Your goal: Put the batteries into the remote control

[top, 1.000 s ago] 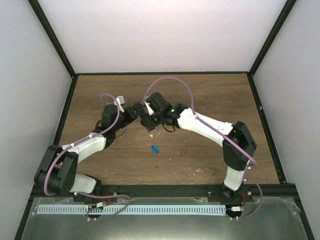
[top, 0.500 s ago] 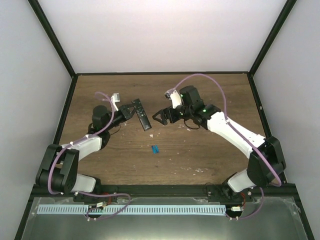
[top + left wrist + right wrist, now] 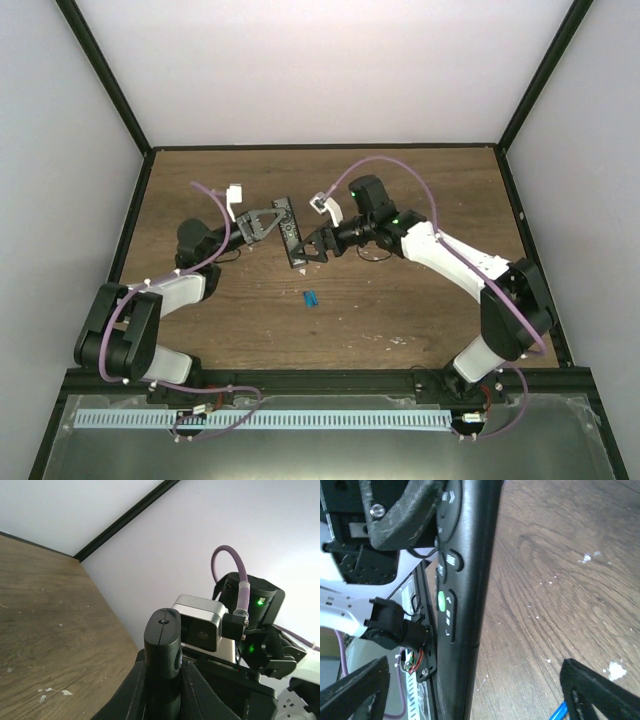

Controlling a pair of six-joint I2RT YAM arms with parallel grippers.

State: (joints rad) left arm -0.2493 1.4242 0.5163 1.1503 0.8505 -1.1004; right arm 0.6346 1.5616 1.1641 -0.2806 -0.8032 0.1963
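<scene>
Since half a second ago, the right gripper [image 3: 313,247] is brought in beside the remote control [image 3: 292,243], jaws spread wide around its lower end. The remote control is clamped by the closed left gripper [image 3: 272,223]. A blue battery [image 3: 311,297] is left on the table [image 3: 420,300] nearby.

The overhead camera is looking down from behind both arm bases; wrist cameras on the left gripper [image 3: 275,222] and right gripper [image 3: 308,248] are closely facing the same remote control [image 3: 291,235] just ahead of them.
</scene>
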